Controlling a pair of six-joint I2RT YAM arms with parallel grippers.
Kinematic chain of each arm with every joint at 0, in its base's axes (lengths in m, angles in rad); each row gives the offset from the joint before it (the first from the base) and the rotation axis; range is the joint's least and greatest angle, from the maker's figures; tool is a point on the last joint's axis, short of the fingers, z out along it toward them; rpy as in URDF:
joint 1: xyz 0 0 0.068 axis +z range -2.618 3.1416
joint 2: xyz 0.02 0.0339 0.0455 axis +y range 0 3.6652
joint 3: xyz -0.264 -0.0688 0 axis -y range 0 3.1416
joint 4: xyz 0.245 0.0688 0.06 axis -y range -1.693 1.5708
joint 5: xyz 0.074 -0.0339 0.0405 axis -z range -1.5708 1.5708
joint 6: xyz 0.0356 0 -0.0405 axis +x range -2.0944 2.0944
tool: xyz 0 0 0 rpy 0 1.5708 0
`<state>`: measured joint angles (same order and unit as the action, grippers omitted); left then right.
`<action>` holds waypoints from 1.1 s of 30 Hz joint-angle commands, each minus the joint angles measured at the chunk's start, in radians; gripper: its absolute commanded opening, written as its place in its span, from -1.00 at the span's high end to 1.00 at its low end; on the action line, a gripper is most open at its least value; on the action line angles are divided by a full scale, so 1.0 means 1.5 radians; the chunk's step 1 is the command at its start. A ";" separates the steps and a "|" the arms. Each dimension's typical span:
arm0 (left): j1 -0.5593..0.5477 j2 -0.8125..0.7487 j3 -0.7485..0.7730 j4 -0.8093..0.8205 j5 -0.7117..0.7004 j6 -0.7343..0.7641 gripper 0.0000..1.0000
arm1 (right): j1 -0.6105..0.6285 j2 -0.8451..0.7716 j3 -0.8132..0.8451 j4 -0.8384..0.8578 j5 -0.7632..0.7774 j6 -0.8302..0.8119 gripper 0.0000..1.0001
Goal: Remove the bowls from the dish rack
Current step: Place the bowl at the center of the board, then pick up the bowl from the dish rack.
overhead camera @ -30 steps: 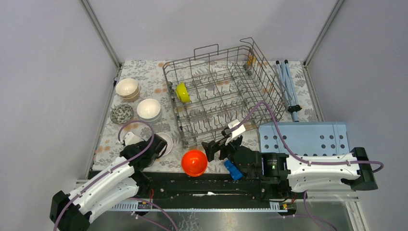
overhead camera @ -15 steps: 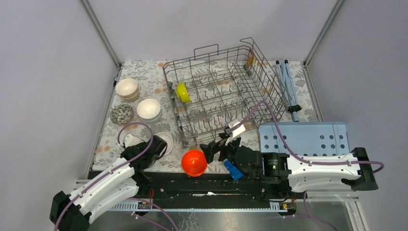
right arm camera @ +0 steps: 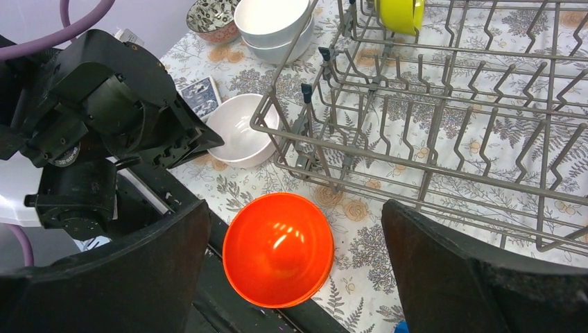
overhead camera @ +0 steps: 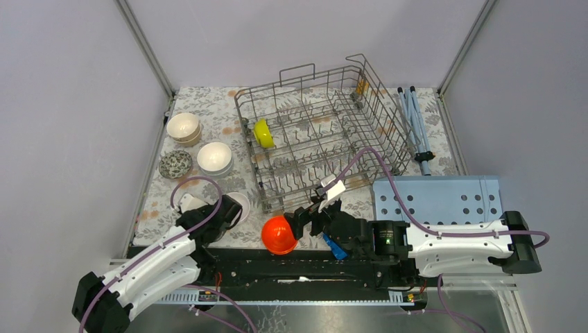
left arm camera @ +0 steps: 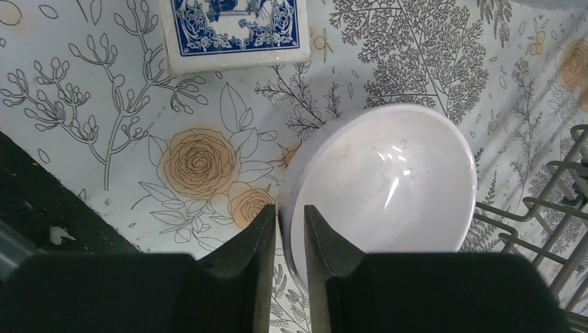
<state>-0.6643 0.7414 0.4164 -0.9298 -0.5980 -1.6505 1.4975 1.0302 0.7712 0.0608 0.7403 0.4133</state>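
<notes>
The grey wire dish rack [overhead camera: 390, 133] stands at the back middle and holds one yellow-green bowl [overhead camera: 262, 132], also seen in the right wrist view [right arm camera: 401, 12]. An orange bowl [overhead camera: 279, 234] stands upright at the near table edge; in the right wrist view [right arm camera: 279, 248] it sits below my right gripper [right arm camera: 295, 208], whose jaws are wide open either side of it. My left gripper [left arm camera: 290, 211] is slightly open around the rim of a white bowl [left arm camera: 388, 180] resting on the cloth left of the rack [overhead camera: 239, 203].
A cream bowl stack [overhead camera: 184, 127], a white bowl stack [overhead camera: 214, 157] and a patterned bowl [overhead camera: 175, 164] sit at the left. A blue toy car [overhead camera: 335, 244], a light-blue perforated board [overhead camera: 444, 198] and a blue-white card [left arm camera: 236, 31] lie nearby.
My right gripper has moved left and now sits over the orange bowl. The left gripper and the white bowl have barely moved.
</notes>
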 commanded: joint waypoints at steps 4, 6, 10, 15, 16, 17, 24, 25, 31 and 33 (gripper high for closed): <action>0.002 -0.005 -0.001 0.015 -0.004 0.000 0.40 | -0.004 -0.007 0.015 0.011 0.008 0.014 -0.99; 0.003 -0.009 0.005 0.006 -0.004 0.008 0.25 | -0.004 -0.008 0.018 0.008 0.008 0.011 -0.99; 0.002 -0.031 0.059 -0.041 -0.003 0.041 -0.29 | -0.006 0.006 0.049 -0.017 0.012 -0.002 -0.99; 0.002 -0.069 0.154 -0.064 -0.008 0.132 -0.81 | -0.052 0.078 0.171 -0.101 0.008 -0.033 -0.99; 0.002 -0.071 0.173 -0.064 -0.014 0.153 -0.87 | -0.080 0.091 0.189 -0.100 -0.021 -0.035 -0.99; 0.003 -0.070 0.192 -0.063 -0.025 0.177 -0.92 | -0.117 0.112 0.206 -0.102 -0.065 -0.033 -0.99; 0.002 -0.054 0.249 0.171 -0.020 0.453 -0.98 | -0.353 0.230 0.283 0.051 -0.324 -0.034 -0.94; 0.002 -0.054 0.245 0.220 -0.005 0.484 -0.98 | -0.387 0.259 0.308 0.053 -0.377 -0.007 -0.89; 0.005 0.010 0.243 0.370 0.035 0.524 -0.86 | -0.559 0.425 0.391 0.170 -0.654 0.090 -0.71; 0.011 0.054 0.251 0.383 0.051 0.523 -0.85 | -0.590 0.494 0.445 0.167 -0.728 0.116 -0.65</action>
<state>-0.6624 0.7235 0.7578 -0.5205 -0.5762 -0.9352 0.6884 1.6402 1.3209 0.1799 -0.0284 0.4858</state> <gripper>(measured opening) 0.933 0.847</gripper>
